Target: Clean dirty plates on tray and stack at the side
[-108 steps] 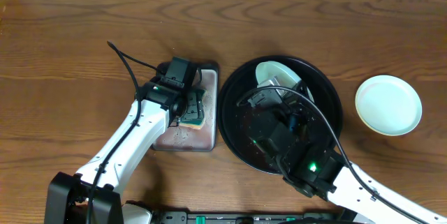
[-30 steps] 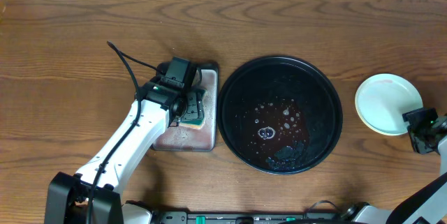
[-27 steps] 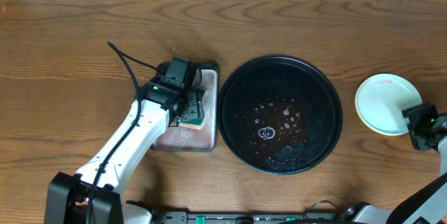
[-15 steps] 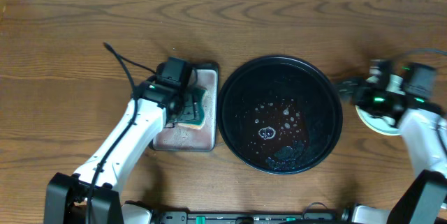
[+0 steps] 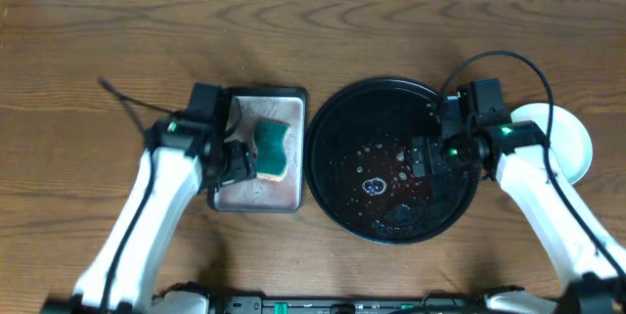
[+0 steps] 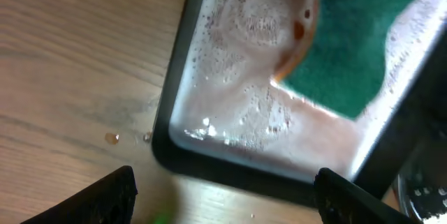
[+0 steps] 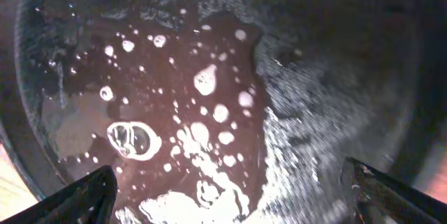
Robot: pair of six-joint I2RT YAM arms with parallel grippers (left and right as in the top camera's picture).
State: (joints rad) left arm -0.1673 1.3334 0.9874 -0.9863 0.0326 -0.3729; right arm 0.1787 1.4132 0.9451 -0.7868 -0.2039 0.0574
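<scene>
The black tray holds only foamy, reddish water, with no plate on it. A pale plate lies on the bare wood to the tray's right, partly hidden behind my right arm; I cannot tell how many are stacked there. My right gripper hovers over the tray's right half, open and empty. Over the left edge of the silver tray is my left gripper, open, with nothing between its fingers.
A green and yellow sponge lies in soapy foam on the silver tray, just right of the left gripper. A black cable arcs above the right arm. Wood tabletop surrounds both trays.
My right gripper let go at the plate, opened wide and swung left over the black tray. My left arm drew back left, uncovering the sponge.
</scene>
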